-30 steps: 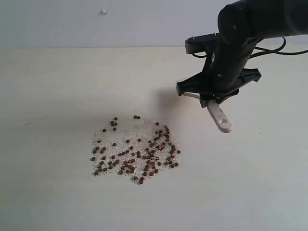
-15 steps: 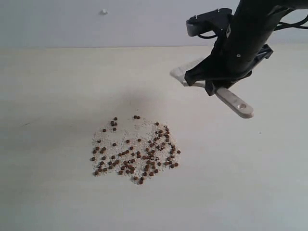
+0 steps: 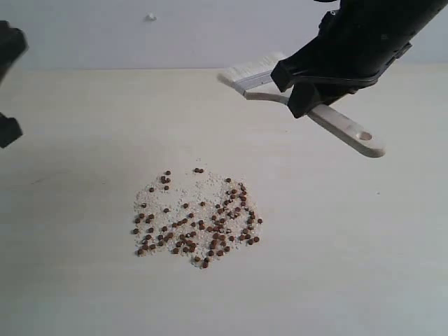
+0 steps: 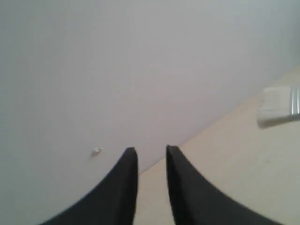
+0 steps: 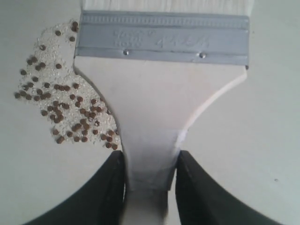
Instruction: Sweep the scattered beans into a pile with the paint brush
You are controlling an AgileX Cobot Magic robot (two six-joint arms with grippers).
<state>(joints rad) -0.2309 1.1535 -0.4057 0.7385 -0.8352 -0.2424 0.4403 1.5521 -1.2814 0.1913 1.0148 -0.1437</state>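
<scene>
The right claw (image 5: 150, 165) is pinched shut on the narrow neck of a flat, wide paint brush (image 5: 161, 93) with a pale wooden handle, a silver metal ferrule and short white bristles. One black finger (image 5: 110, 187) presses on each edge of the handle. The black right arm (image 3: 378, 28) comes in from the upper corner of the exterior view and slopes down to the grip. The brush is held roughly level and raised off the pale desk (image 3: 364, 252), with the bristles ahead of the claw and the handle's holed end (image 3: 364, 136) behind it. Small round reddish-brown beans (image 3: 199, 217) lie in a loose patch over fine whitish crumbs (image 3: 185, 189), below the claw and well apart from the bristles. The left claw (image 4: 151, 154) is slightly spread with nothing between its fingers. It is lifted and faces the grey wall (image 4: 117, 56).
</scene>
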